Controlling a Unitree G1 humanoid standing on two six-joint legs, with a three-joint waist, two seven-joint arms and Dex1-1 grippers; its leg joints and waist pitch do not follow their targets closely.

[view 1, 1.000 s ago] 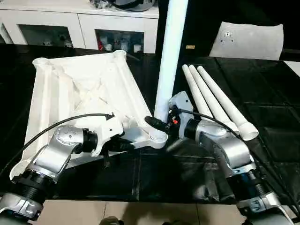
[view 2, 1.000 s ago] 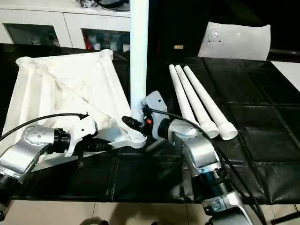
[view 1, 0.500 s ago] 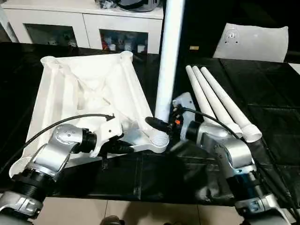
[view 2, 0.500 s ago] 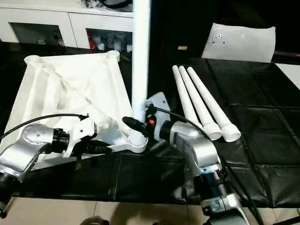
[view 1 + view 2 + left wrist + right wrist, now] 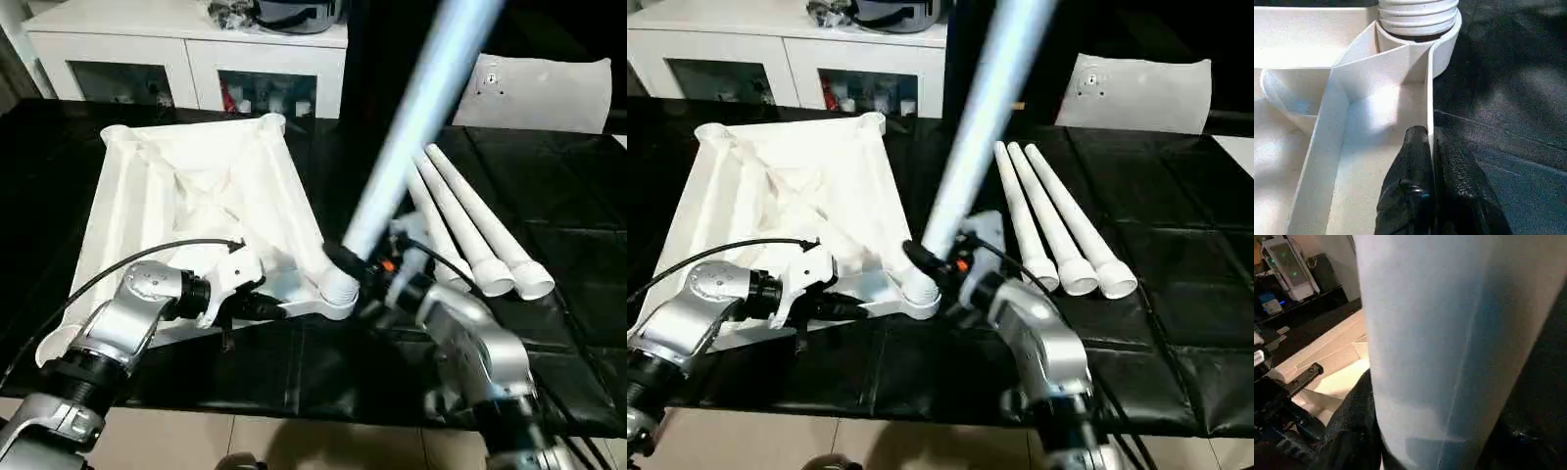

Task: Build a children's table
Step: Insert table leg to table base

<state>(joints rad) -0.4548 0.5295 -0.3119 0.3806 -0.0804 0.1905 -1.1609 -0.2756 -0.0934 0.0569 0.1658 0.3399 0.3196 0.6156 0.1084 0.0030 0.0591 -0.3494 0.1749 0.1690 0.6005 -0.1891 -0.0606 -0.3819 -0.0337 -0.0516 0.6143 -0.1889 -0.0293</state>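
Before me, a table draped in glossy black quilted sheeting point(image 5: 549, 186) carries a white plastic rectangular tabletop point(image 5: 196, 196), ribbed underside up, and, well apart to its right, three long white tapered tube legs point(image 5: 1058, 230) lying side by side, touching.

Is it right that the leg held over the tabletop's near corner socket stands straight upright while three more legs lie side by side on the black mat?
Not quite. In the left eye view the held leg leans steeply toward the robot's right, away from the tabletop. The rest holds: its threaded foot meets the corner socket, and three spare legs lie on the mat.
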